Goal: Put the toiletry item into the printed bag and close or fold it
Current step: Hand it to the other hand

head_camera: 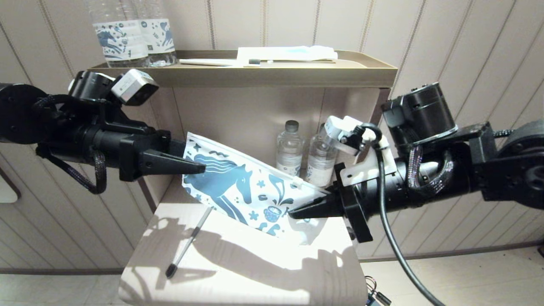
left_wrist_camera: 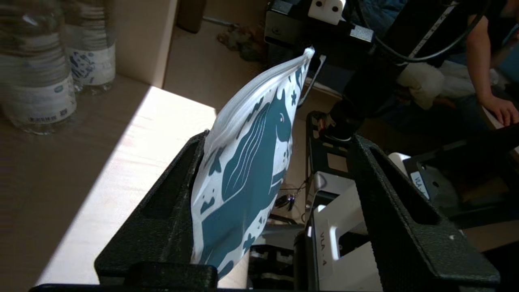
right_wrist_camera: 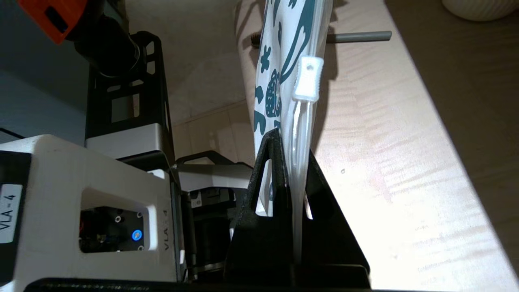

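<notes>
The flat white pouch printed with a dark-blue horse and small flower motifs (head_camera: pixel 242 191) hangs tilted above the pale wooden bench (head_camera: pixel 263 272), its zip-end corner clenched in the right end effector (head_camera: pixel 297 212). The left end effector (head_camera: pixel 199 169) stands released, jaws spread, the pouch's other end resting against one finger (left_wrist_camera: pixel 162 211). The slim grey-handled toothbrush with dark bristles (head_camera: pixel 187 244) lies on the bench, partly beneath the pouch
</notes>
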Controlling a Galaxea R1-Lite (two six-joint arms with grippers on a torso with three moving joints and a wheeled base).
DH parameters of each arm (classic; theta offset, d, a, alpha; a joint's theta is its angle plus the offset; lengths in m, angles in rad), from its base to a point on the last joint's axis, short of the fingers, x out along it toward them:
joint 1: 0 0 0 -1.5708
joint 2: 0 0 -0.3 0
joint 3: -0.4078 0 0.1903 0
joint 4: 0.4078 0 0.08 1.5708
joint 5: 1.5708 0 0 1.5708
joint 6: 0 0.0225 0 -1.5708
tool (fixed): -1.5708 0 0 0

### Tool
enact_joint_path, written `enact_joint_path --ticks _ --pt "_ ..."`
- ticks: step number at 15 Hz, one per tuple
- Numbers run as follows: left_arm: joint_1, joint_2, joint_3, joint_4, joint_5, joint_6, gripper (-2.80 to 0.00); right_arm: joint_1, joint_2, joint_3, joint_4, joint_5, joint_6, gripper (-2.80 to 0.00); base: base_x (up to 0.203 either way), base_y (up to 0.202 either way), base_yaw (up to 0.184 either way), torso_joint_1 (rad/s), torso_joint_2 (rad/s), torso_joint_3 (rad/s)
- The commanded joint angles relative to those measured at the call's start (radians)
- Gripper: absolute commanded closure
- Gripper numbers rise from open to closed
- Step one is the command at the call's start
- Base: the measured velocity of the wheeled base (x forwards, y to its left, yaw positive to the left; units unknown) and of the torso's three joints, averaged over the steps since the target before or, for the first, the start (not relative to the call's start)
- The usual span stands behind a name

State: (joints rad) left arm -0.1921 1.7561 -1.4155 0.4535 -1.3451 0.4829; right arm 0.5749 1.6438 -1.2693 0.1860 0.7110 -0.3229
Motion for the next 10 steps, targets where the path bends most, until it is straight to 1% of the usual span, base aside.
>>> enact_joint_path --ticks 1,2,3,5,7,8,9,10 --pt "0.012 -0.016 -0.034 0.018 -0.006 -0.021 -2.8 0.006 0.006 -0.14 0.209 -0.022 -0.029 0.0 0.0 0.0 0.0 0.0 0.0 0.0" --pt "0.013 -0.018 -0.049 0.024 -0.006 -0.033 -2.8 0.014 0.014 -0.205 0.303 -0.052 -0.044 0.0 0.0 0.0 0.0 0.0 0.0 0.0" --pt "0.012 -0.018 -0.073 0.027 -0.003 -0.04 -2.8 0.027 0.03 -0.289 0.424 -0.095 -0.061 0.0 0.0 0.0 0.0 0.0 0.0 0.0" --pt "-0.001 -0.032 -0.098 0.036 0.015 -0.041 -2.8 0.055 0.067 -0.427 0.604 -0.153 -0.079 0.0 0.0 0.0 0.0 0.0 0.0 0.0" --pt "-0.006 -0.038 -0.127 0.054 0.077 -0.04 -2.8 0.099 0.132 -0.574 0.807 -0.21 -0.097 0.0 0.0 0.0 0.0 0.0 0.0 0.0" --pt "-0.007 -0.039 -0.136 0.063 0.1 -0.039 -2.8 0.123 0.172 -0.631 0.884 -0.249 -0.106 0.0 0.0 0.0 0.0 0.0 0.0 0.0" --pt "-0.011 -0.041 -0.142 0.076 0.13 -0.036 -2.8 0.15 0.204 -0.659 0.93 -0.314 -0.116 0.0 0.0 0.0 0.0 0.0 0.0 0.0" --pt "-0.024 -0.044 -0.144 0.092 0.17 -0.029 -2.8 0.172 0.214 -0.666 0.945 -0.364 -0.129 0.0 0.0 0.0 0.0 0.0 0.0 0.0"
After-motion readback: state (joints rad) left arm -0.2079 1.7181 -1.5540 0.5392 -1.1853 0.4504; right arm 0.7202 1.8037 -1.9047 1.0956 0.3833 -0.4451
